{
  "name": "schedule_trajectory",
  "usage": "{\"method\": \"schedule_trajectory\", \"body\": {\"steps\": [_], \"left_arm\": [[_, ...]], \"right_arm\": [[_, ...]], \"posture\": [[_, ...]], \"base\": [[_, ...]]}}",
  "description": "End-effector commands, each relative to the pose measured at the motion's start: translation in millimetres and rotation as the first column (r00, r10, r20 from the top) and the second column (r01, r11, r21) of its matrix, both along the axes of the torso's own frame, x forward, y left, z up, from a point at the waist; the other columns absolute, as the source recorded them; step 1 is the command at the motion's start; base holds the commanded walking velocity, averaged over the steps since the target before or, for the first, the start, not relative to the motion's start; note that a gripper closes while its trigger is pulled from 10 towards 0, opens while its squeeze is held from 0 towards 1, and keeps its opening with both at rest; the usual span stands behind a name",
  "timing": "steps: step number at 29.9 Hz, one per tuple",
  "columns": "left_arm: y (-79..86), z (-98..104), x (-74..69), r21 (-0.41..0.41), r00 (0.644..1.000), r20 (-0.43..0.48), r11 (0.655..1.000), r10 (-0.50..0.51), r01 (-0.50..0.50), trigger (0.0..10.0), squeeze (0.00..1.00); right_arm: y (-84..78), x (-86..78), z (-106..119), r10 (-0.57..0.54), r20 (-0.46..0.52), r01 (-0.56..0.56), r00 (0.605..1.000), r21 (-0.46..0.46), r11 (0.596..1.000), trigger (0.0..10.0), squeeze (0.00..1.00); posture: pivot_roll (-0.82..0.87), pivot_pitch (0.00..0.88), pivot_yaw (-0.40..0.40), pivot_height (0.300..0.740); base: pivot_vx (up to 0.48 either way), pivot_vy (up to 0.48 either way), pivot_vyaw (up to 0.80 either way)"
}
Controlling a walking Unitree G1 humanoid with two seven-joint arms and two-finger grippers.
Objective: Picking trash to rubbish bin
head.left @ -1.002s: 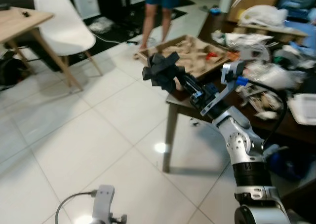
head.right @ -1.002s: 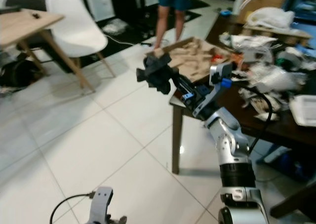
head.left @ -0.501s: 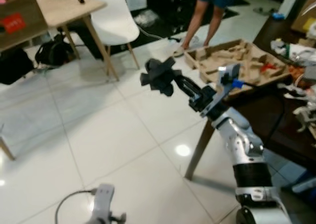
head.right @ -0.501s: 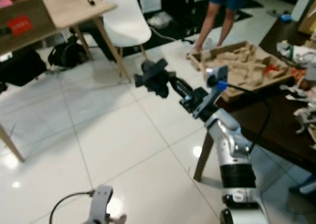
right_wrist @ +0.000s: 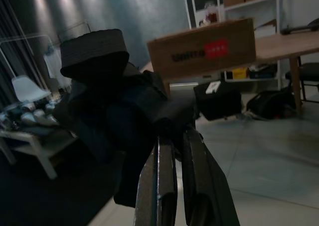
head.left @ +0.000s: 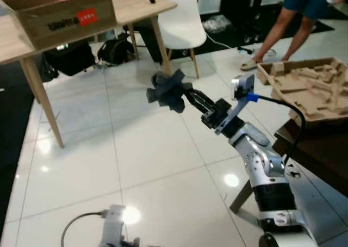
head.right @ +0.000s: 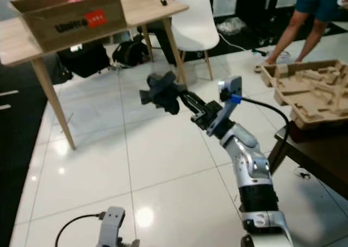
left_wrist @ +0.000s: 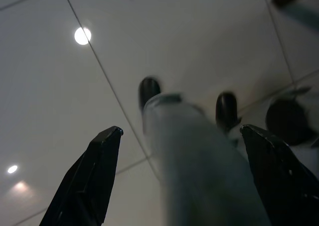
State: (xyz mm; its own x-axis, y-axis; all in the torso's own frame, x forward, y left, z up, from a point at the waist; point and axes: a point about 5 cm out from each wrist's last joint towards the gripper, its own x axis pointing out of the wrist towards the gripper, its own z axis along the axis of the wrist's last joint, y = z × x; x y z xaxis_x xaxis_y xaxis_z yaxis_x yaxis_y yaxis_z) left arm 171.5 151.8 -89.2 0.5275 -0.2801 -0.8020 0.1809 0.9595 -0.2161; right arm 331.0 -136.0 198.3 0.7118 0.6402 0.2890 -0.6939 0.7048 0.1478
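My right gripper [head.left: 184,92] is held out in front of me at chest height, shut on a crumpled dark grey piece of trash [head.left: 166,90] that hangs over the white tile floor. In the right wrist view the dark trash [right_wrist: 112,116] bulges out from between the two closed fingers [right_wrist: 164,181]. My left gripper [left_wrist: 182,136] hangs low and open, its fingers [left_wrist: 97,171] spread over the floor and my own leg and feet. The left arm's wrist [head.left: 113,225] shows at the bottom of the eye views.
A wooden table [head.left: 128,13] with a cardboard box [head.left: 60,10] stands at the back left, a white chair [head.left: 182,18] behind it, dark bags [head.left: 70,56] beneath. A dark table with a moulded cardboard tray [head.left: 307,86] stands to the right. A person's legs [head.left: 283,26] are at the back right.
The camera has swung to the left: the dark table slid to the right, and the wooden table with the box came into view. The right gripper keeps the trash.
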Motion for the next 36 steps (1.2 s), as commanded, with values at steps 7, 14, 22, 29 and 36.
{"method": "schedule_trajectory", "body": {"steps": [7, 14, 22, 29, 36], "left_arm": [[3.2, -2.6, -5.7, 0.013, 1.000, -0.020, 1.000, 0.001, -0.001, 10.0, 0.00], [2.0, -3.1, -6.6, 0.008, 1.000, -0.025, 1.000, 0.002, -0.002, 10.0, 0.00], [1.2, -3.8, -8.1, 0.009, 1.000, -0.031, 1.000, 0.005, -0.005, 10.0, 0.00], [1.3, -4.2, -9.0, 0.007, 0.999, -0.031, 1.000, 0.008, -0.008, 10.0, 0.00], [0.9, -4.4, -10.5, -0.012, 0.999, -0.034, 1.000, -0.004, 0.004, 10.0, 0.00]], "right_arm": [[4.7, 1.8, -1.8, -0.018, 0.000, 0.018, 1.000, -0.025, 1.000, 10.0, 0.00], [3.3, 2.4, -2.1, -0.032, -0.001, 0.032, 0.999, -0.036, 0.999, 10.0, 0.00], [-1.3, 4.9, -1.5, -0.064, 0.000, 0.064, 0.998, -0.043, 0.997, 10.0, 0.00], [-4.1, 5.7, -0.4, -0.078, 0.003, 0.078, 0.997, -0.041, 0.996, 10.0, 0.00], [-7.0, 10.9, -0.7, -0.138, -0.011, 0.137, 0.990, -0.019, 0.990, 10.0, 0.00]], "posture": [[-0.01, 0.077, 0.018, 0.740], [-0.01, 0.077, 0.016, 0.740], [-0.02, 0.080, 0.011, 0.740], [-0.01, 0.083, 0.011, 0.740], [-0.01, 0.081, 0.011, 0.740]], "base": [[0.000, 0.000, 0.78], [0.000, 0.000, 0.78], [0.000, 0.000, 0.79], [0.000, 0.000, 0.78], [0.000, 0.000, 0.33]]}}
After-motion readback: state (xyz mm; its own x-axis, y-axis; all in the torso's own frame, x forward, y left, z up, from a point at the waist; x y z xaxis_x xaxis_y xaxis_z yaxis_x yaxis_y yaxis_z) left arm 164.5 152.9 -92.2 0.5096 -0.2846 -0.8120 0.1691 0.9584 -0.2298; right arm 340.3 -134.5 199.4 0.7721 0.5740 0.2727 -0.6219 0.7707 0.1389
